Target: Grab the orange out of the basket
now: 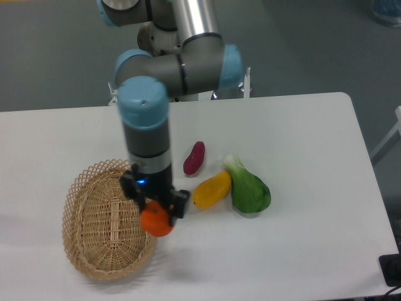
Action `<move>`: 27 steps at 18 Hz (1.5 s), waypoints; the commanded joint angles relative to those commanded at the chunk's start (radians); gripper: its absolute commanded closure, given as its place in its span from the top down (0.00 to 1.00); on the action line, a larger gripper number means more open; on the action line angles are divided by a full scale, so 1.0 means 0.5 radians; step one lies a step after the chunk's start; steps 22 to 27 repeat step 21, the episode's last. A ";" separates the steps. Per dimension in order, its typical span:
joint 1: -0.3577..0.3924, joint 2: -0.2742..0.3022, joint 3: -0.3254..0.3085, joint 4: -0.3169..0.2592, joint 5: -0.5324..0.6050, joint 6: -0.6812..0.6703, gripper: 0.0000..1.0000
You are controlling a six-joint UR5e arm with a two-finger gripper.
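Note:
The orange [156,222] is a small bright-orange ball held in the air over the basket's right rim. My gripper [155,212] points down and is shut on it, its black fingers on either side of the fruit. The basket [100,219] is a round, light tan wicker bowl at the table's front left, with nothing showing inside it. The arm's blue-capped wrist rises above the gripper and hides part of the basket's far right rim.
Right of the gripper lie an elongated yellow-orange fruit [212,190], a green leafy vegetable [249,189] and a dark purple-red sweet potato [194,157]. The robot's base [188,37] stands at the table's back edge.

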 joint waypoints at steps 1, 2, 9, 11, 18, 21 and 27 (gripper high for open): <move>0.037 0.003 0.003 -0.018 0.000 0.067 0.64; 0.071 0.000 0.003 -0.025 -0.003 0.132 0.63; 0.237 0.003 0.006 -0.028 -0.046 0.329 0.63; 0.234 0.003 0.009 -0.028 -0.074 0.329 0.63; 0.237 0.031 -0.015 -0.025 -0.077 0.323 0.63; 0.237 0.031 -0.015 -0.025 -0.089 0.317 0.63; 0.237 0.031 -0.015 -0.025 -0.089 0.317 0.63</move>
